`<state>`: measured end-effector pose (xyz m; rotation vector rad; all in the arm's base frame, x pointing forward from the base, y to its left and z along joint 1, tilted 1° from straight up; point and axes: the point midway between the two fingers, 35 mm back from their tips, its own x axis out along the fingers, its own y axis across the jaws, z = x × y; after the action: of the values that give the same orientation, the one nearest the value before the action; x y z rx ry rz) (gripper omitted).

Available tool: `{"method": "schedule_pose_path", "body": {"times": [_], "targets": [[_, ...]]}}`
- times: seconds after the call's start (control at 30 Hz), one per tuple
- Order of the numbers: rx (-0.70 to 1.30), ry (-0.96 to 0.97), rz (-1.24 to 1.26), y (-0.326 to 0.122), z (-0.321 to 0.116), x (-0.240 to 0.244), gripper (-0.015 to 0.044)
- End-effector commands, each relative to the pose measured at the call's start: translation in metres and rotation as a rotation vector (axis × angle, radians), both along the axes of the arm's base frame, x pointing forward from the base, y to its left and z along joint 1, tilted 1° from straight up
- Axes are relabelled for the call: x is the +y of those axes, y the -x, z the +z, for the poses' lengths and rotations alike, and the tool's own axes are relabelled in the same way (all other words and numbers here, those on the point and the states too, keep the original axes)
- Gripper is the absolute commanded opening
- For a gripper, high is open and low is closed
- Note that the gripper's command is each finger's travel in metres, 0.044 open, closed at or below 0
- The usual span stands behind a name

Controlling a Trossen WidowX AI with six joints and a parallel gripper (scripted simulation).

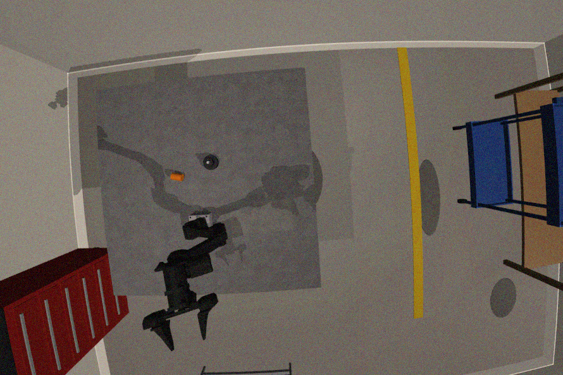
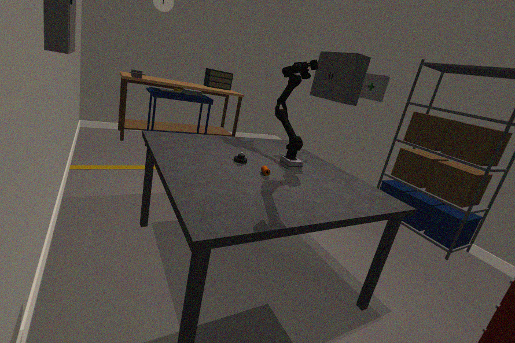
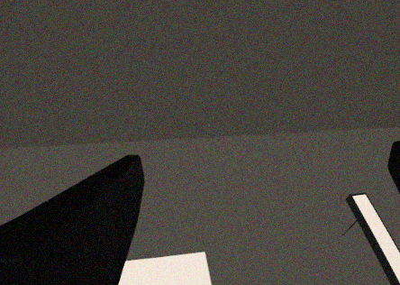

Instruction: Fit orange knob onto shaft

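The orange knob [image 1: 177, 177] [image 2: 265, 170] lies on its side on the dark grey table [image 1: 254, 116] [image 2: 224, 202]. In the exterior view a dark opening shows at its near end; the flat side of the hole cannot be made out. The round black pedestal [image 1: 213, 167] [image 2: 240, 160] stands a short way from the knob, with the small silver shaft [image 1: 209, 162] [image 2: 241, 153] upright on it. The shaft's flat side is too small to tell. My gripper [image 1: 188, 344] [image 3: 266, 160] is open and empty, raised high and pointing away from the knob and pedestal, beyond the table edge in the top view.
The arm's pale base [image 1: 207, 217] [image 2: 291, 162] sits on the table near the knob and pedestal. A red cabinet [image 1: 63, 312], a blue cart [image 1: 491, 161] and a shelf rack [image 2: 449, 113] stand away from the table. The wrist view shows walls and pale lit panels.
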<state>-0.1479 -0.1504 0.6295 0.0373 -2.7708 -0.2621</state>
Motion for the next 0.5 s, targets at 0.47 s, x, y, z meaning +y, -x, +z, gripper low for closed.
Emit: {"method": "schedule_pose_path", "body": {"times": [0.47], "targets": [[0.541,1.273,0.170,-0.051,0.033,0.242,0.0440]]}}
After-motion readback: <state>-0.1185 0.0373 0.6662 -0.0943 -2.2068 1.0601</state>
